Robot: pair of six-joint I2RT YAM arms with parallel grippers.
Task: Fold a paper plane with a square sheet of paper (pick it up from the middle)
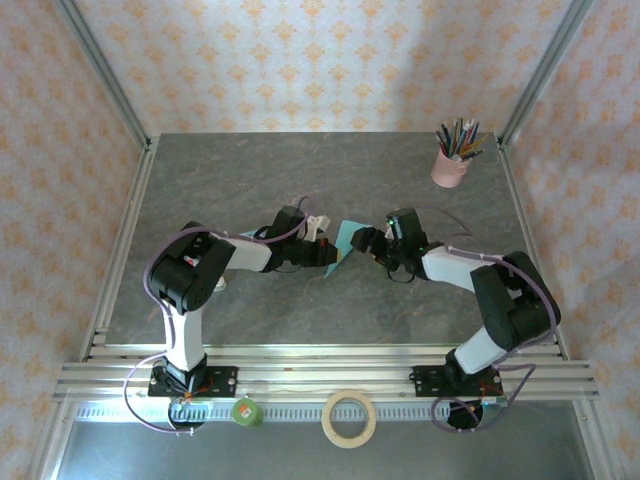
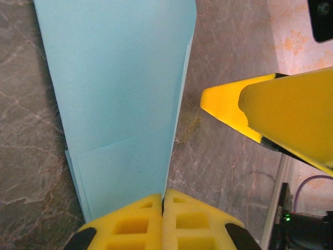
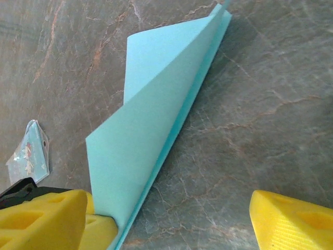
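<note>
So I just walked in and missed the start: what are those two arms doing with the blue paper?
The left pincer is shut on one end of a folded light turquoise sheet of paper, holding it on edge at the middle of the grey stone-pattern table. The right pincer stands open beside it, gripping nothing. The sheet is creased lengthwise, not yet a finished plane.

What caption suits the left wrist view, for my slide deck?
Left claw pinches the folded turquoise paper over the grey table.

turquoise paper (image 2: 119,94), yellow end effector pads (image 2: 130,226), grey marbled table (image 3: 270,104)
</note>
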